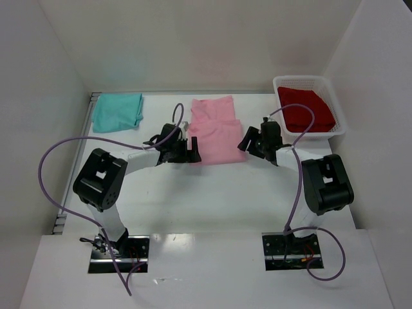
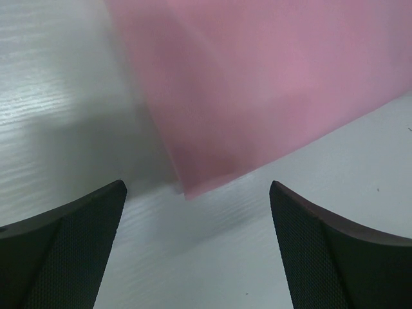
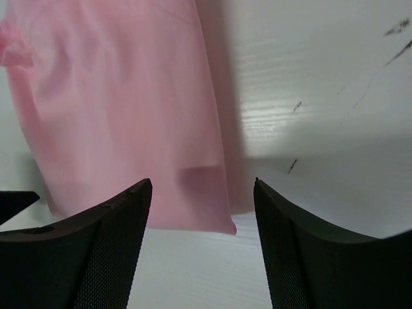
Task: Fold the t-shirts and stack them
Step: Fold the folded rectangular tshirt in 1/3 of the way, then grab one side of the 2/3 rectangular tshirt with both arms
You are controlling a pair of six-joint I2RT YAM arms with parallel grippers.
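Basket [image 1: 301,80] right of middle t-shirt [image 1: 215,132]

Top view is bright and flat, with soft light from above. The white table [image 1: 212,187] and walls look a bit washed out, there are faint shadows under the arms, and glare sits on the metal base plates [image 1: 290,248]. Left wrist view is fairly clear (pink shirt [image 2: 270,84] has a distinct edge, grey shadow along its left side). Right wrist view is softer, a little motion-blurred: table grain shows, with a bright glare band and dark shadow right of the cloth.

Basket [image 1: 315,136] walls hem the red shirt [image 1: 308,111]; near tabletop [image 1: 212,193] lies open.
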